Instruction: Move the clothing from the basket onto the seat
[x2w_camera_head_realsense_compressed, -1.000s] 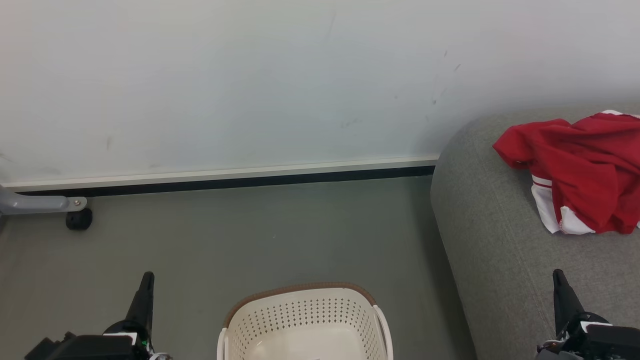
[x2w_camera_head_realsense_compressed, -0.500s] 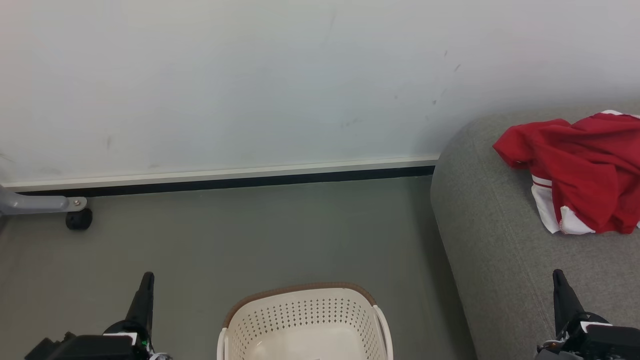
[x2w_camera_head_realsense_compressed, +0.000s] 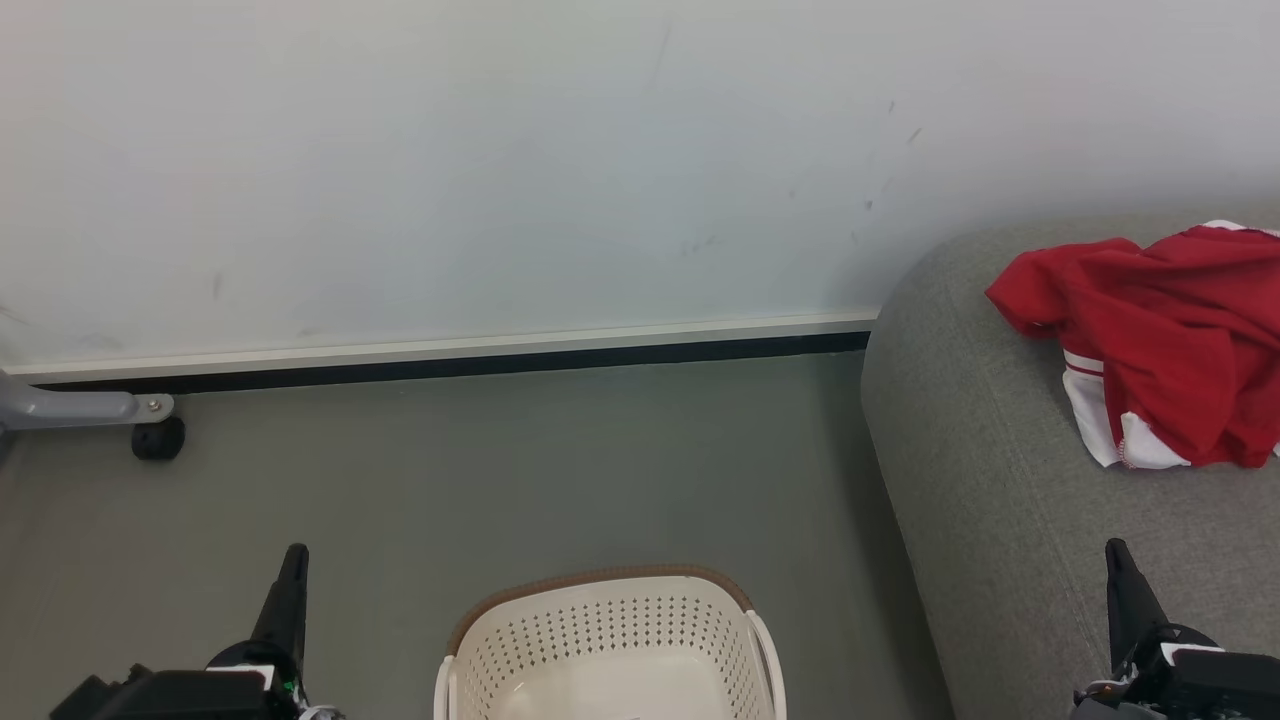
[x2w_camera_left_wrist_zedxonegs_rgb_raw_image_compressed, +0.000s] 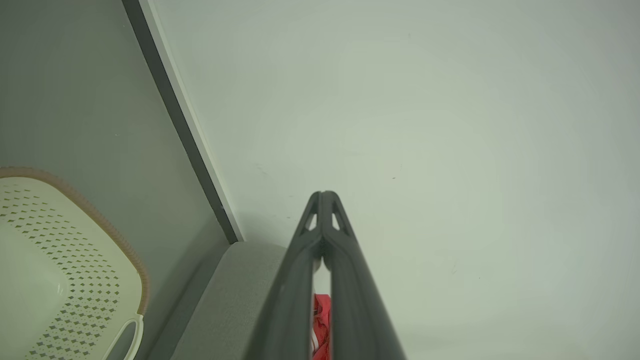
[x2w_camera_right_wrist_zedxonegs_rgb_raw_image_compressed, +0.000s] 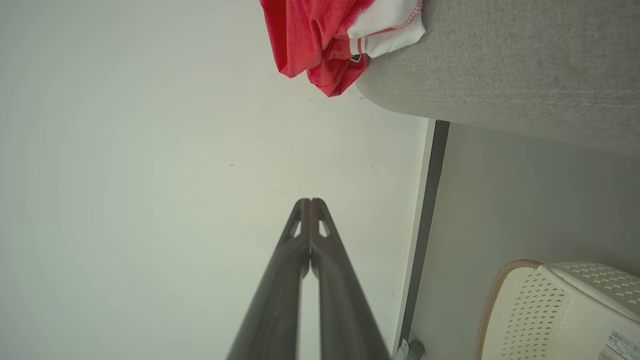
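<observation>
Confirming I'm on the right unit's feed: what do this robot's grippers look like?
The left gripper and right gripper match. Each has two long, slim dark grey fingers that taper to a point, with small triangular cut-outs near the tips. Each rises from a black wrist housing carrying a small white panel.

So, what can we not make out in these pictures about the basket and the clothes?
- The basket: the head view's bottom edge cuts off its near half, so leftover clothing there cannot be ruled out.
- The red garments on the sofa: the head view's right edge cuts them, so their number is unclear.
- Left wrist view: the left tool hides all but a red sliver.
- The basket's label, right wrist view: too small to read.
</observation>
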